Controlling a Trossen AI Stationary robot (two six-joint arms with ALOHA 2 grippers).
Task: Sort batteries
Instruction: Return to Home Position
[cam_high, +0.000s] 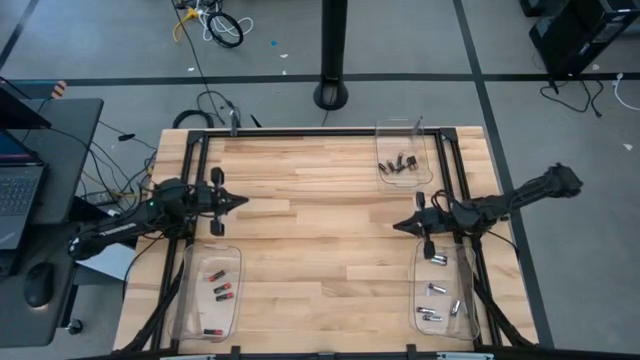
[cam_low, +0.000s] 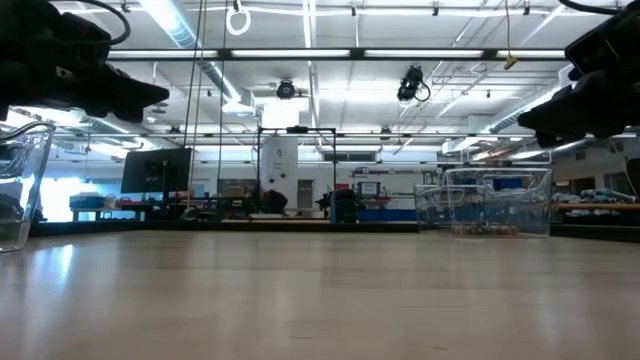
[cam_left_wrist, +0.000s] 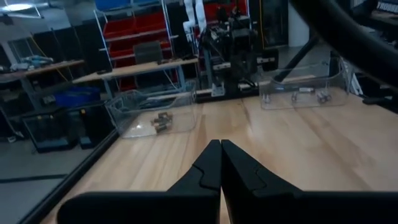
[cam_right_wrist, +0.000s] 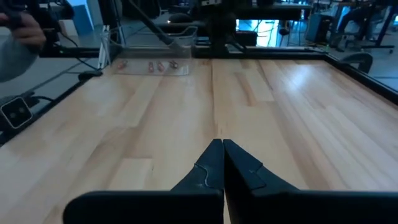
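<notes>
High view. At 1 o'clock on the pale wooden plank worktop (cam_high: 320, 250), a clear plastic tray (cam_high: 405, 135) with black cylindrical batteries (cam_high: 397, 163) inside. At 7 o'clock, a second clear tray (cam_high: 200, 305) with red-banded batteries (cam_high: 221, 291). At 5 o'clock, a third clear tray (cam_high: 447, 275) with silvery grey batteries (cam_high: 433, 303). At 9 o'clock, the left end effector (cam_high: 240, 202), tip aimed at the centre, over bare wood. At 3 o'clock, the right end effector (cam_high: 398, 226), aimed inward too, just past the third clear tray's far end. Well apart from each other. No cell seen loose on the wood.

Low view. Dark arm shapes at 10 and 2 o'clock of the frame, raised off the surface. One clear tray far off toward 3 o'clock, another cut off at 9 o'clock. Contents too small to tell.

Left wrist view. Fingers pressed flat together, nothing gripped. Ahead, two trays across the wood, dark cells in the nearer one.

Right wrist view. Same narrowest stance, nothing gripped. Ahead, the tray of red-banded cells.

Judgement: sorting looks done, with three kinds in three trays and no mixing visible. Probably only the parking of both arms left.
</notes>
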